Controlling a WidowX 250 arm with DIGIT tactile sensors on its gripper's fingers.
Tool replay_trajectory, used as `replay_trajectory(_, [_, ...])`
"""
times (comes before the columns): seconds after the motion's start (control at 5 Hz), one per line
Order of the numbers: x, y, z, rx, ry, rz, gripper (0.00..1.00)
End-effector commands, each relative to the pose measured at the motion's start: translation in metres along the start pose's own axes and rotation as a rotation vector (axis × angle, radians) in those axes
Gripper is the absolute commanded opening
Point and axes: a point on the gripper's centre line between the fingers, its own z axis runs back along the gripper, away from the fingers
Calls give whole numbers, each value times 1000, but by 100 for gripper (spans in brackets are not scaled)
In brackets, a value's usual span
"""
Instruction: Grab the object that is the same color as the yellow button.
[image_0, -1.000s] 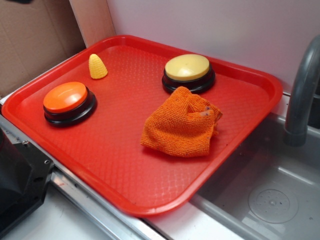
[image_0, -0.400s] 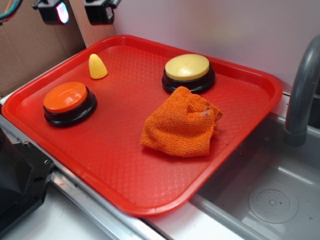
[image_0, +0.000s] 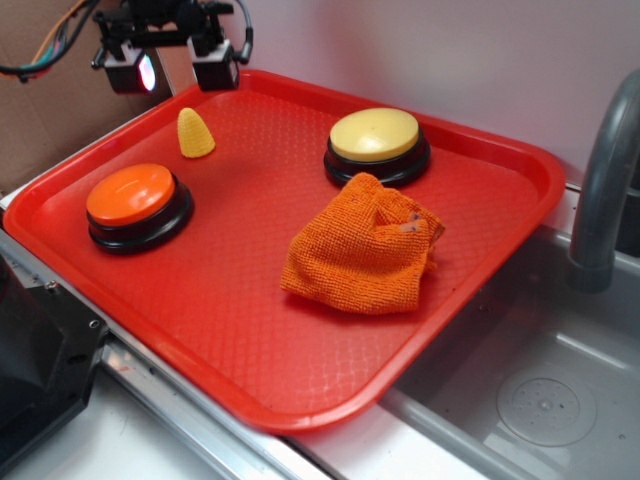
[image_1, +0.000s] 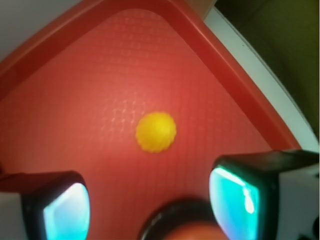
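bumpy plastic corn (image_0: 195, 133), knitted cloth (image_0: 362, 246), glossy textured tray (image_0: 230, 290)

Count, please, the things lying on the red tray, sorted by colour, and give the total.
Yellow: 2, the toy corn cob and the yellow button.
Orange: 2, the orange button and the knitted cloth.
Total: 4 on the tray. The gripper hovers open above the corn and is not counted.
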Motion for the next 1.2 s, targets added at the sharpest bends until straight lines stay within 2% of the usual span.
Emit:
replay_trajectory(0.0, [17,17,-45,8,-11,11,100])
replay_trajectory(0.2, [19,7,-63,-13,-32,-23,99])
replay_trajectory(0.4, [18,8,-58,-12,-22,-6,0])
replay_trajectory(0.6, [14,7,-37,-24,33,-78,0])
replay_trajectory(0.8, [4,-1,15,-73,116,-284,0])
replay_trajectory(1.0, [-27,-14,67,6,-48,-448,0])
